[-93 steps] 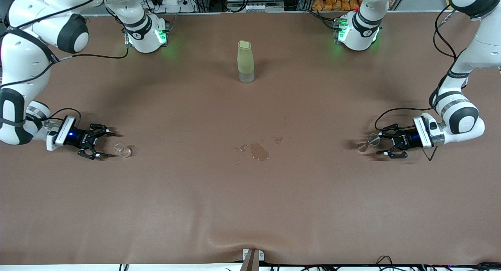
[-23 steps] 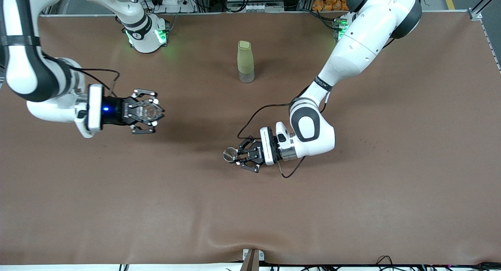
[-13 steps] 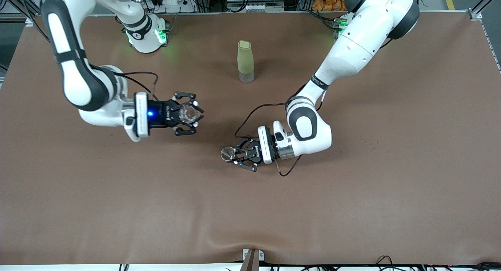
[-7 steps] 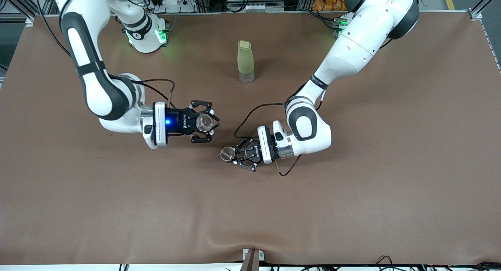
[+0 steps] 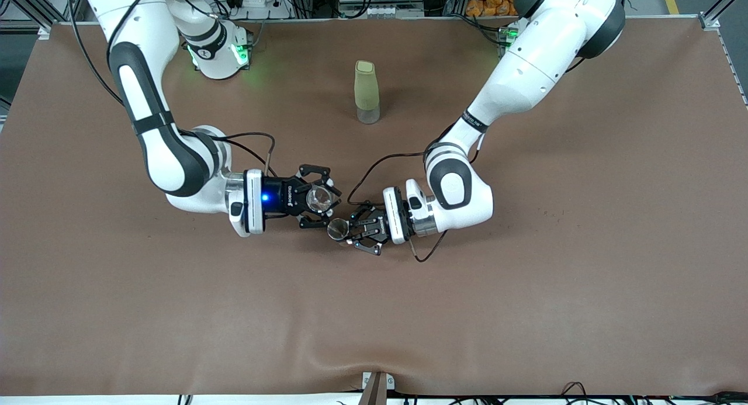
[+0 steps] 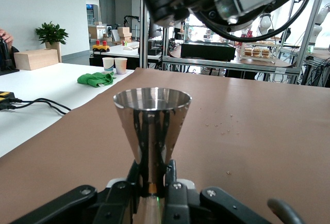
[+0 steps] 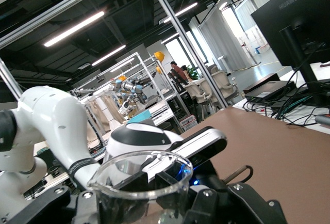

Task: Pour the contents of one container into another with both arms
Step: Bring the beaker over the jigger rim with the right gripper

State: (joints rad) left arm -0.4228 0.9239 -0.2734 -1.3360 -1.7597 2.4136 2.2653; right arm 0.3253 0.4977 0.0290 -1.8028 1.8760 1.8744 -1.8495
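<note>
Right tool (image 5: 318, 198) clenched on a glass beaker (image 5: 319, 198), raised beside and just above the metal cup (image 5: 338, 229) – positioned for pouring. Left tool (image 5: 356, 236) gripping that cup upright over mid-counter (image 5: 526, 288) – mouth up, ready to receive.

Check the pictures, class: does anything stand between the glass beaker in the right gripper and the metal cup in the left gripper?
Nothing visible does. The right gripper holds the glass beaker right beside the metal cup in the left gripper. The green bottle stands well clear.
</note>
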